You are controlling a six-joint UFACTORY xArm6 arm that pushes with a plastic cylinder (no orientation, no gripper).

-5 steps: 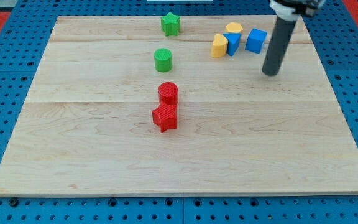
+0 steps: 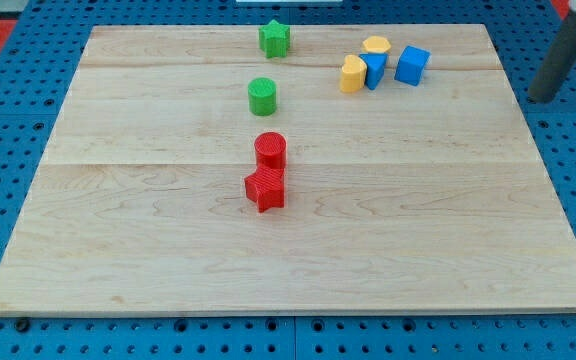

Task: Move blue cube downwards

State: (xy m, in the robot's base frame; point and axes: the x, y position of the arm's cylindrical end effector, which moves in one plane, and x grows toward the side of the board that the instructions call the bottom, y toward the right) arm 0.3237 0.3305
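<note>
The blue cube (image 2: 413, 64) sits near the view's top right of the wooden board (image 2: 168, 240). Just left of it stand another blue block (image 2: 373, 70), a yellow block (image 2: 353, 74) and a yellow cylinder (image 2: 376, 45), packed close together. My tip (image 2: 541, 99) is at the view's right edge, beyond the board's right side, well to the right of the blue cube and slightly lower. It touches no block.
A green star-shaped block (image 2: 275, 38) stands at the top middle, a green cylinder (image 2: 262, 96) below it. A red cylinder (image 2: 270, 150) and a red star-shaped block (image 2: 265, 188) stand together near the board's centre. A blue perforated base surrounds the board.
My tip has moved right and slightly up, from just below-right of the blue cube to beyond the board's right edge. No block has moved.
</note>
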